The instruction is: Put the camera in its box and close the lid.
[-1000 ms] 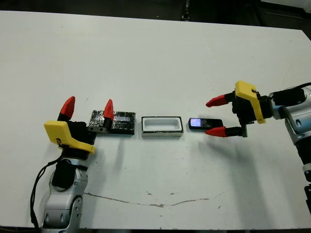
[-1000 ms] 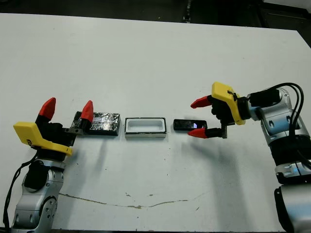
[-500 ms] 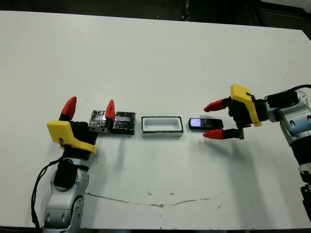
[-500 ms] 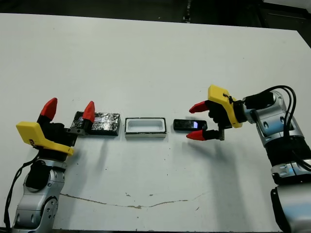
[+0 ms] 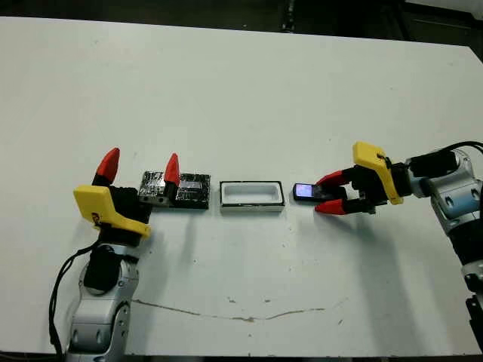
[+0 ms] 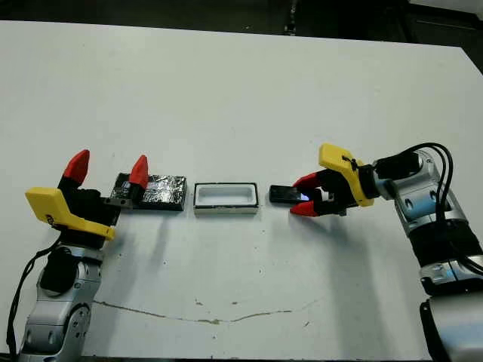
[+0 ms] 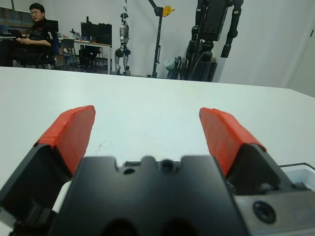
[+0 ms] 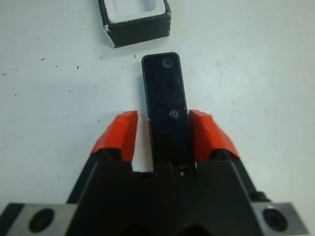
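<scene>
1. Your right gripper point(image 5: 330, 193) has slid in toward the camera point(image 5: 313, 191) since a second ago, and its jaws have narrowed; they now straddle the camera's outer end, one red finger on each long side. The right wrist view shows a sliver of white desk point(image 5: 249, 90) between one finger and the camera, so no firm grip yet.
2. You'll see the camera lying flat, long axis running 3 to 9 o'clock, its lit screen end pointing at the box point(image 5: 252, 196) just beside it at 9 o'clock.
3. Your box sits open side up with nothing in it, long axis in line with the camera.
4. Beyond the box at 9 o'clock lies the lid point(image 5: 186, 190), shiny side up.
5. Your left gripper point(image 5: 139, 164) stands by the lid's outer end, jaws wide apart and holding nothing.
</scene>
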